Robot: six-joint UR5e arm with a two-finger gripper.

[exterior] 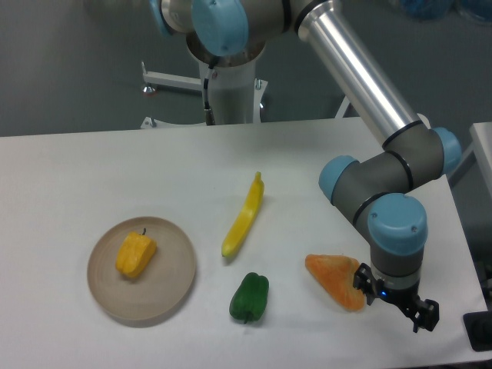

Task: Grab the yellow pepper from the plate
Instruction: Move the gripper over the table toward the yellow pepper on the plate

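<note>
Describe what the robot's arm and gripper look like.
The arm has a shiny silver metal tube link, dark grey joint housings and light blue round caps on the joints. The gripper at its end is small and black, with a tiny blue light on it. A thin cable runs down the white base behind.

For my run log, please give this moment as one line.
stage: before approach | yellow pepper: on plate | end effector: far right, beside orange wedge | grasp: none

Open above the yellow pepper point(136, 254) on the plate point(173, 288). Blocked toward three o'clock by banana-shaped item point(244, 216), green pepper point(250, 297), orange wedge point(335, 280).
</note>
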